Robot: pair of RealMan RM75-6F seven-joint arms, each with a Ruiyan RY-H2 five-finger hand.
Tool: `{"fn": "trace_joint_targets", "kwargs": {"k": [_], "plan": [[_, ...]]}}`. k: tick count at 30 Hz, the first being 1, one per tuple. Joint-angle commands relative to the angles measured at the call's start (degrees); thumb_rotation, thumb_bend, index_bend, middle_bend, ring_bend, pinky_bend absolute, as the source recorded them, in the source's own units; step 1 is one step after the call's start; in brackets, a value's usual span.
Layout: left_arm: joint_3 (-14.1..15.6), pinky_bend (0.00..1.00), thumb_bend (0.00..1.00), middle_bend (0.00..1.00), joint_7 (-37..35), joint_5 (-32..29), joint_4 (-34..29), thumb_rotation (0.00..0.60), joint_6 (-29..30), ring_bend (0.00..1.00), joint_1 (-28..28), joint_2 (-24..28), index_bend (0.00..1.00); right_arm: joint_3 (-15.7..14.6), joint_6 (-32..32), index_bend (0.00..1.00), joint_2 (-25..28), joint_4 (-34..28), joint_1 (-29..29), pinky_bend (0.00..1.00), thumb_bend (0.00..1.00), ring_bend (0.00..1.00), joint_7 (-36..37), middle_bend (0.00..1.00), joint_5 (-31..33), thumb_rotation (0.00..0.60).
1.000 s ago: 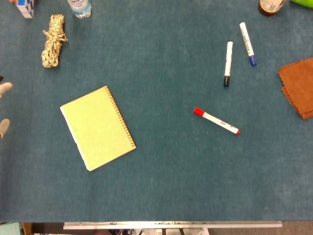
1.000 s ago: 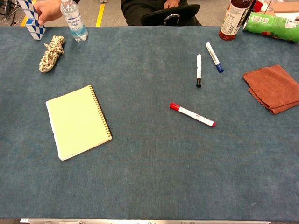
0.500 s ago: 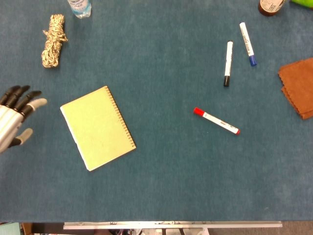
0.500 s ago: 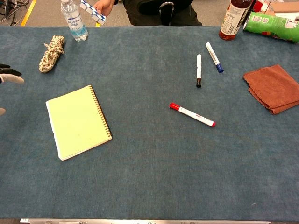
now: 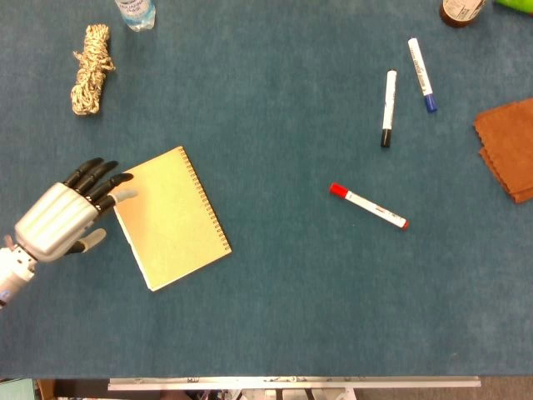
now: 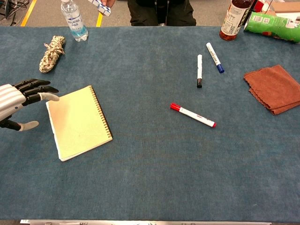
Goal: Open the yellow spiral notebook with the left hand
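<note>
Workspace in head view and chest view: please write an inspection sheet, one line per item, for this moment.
Surface: blue cloth table.
Job's things: yellow spiral notebook lies closed and flat, spiral on its right edge.
Clutter: rope bundle, water bottle, black marker, blue marker, red marker, brown cloth, brown bottle, green packet.
Robot hands: left robot hand open, fingers apart, at the notebook's left edge; contact cannot be told. Right robot hand not in view.
Cables: black cables on the floor beyond the table's far left corner.
Surroundings: a person sits behind the far edge.
</note>
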Motion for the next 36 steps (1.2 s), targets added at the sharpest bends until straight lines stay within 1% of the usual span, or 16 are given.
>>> {"fn": "trace_joint_targets", "kwargs": {"k": [1,10,21,27,36], "plan": [[0.6,0.08,0.25,0.13,-1.2,-0.3,2.2,0.600,-0.4,0.02,-0.7,-1.8,0.20,-0.1,0.0,0.22,0.0,0.0,-0.1,0.28,0.18,0.15,-0.1,0.19,0.3,0.600],[1.0,0.08,0.25,0.13,-3.6,-2.2,8.4,0.600,-1.3,0.02,-1.4,-5.8,0.20,-0.1,0.2,0.22,0.1,-0.7,-0.4,0.28,0.18,0.15,-0.9,0.19,0.7,0.600],[2.2,0.08,0.25,0.13,-5.4,-3.5,15.0,0.600,-1.6,0.02,-1.4,-8.8,0.20,-0.1,0.2,0.22,-0.1,-1.1,-0.3,0.28,0.18,0.15,-1.6,0.19,0.9,0.600],[2.9,0.08,0.25,0.13,-6.0,-3.9,17.0,0.600,-2.0,0.02,-1.3,-9.7,0.20,-0.1,0.4,0.22,-0.1,-1.0,-0.4,0.28,0.18,0.15,-1.6,0.19,1.0,0.600],[3.6,0.08,0.25,0.13,-6.7,-4.5,18.2,0.600,-2.5,0.03,-1.6,-11.0,0.20,-0.2,0.7,0.22,0.0,-0.9,-0.7,0.28,0.18,0.15,-1.5,0.19,1.1,0.600]]}}
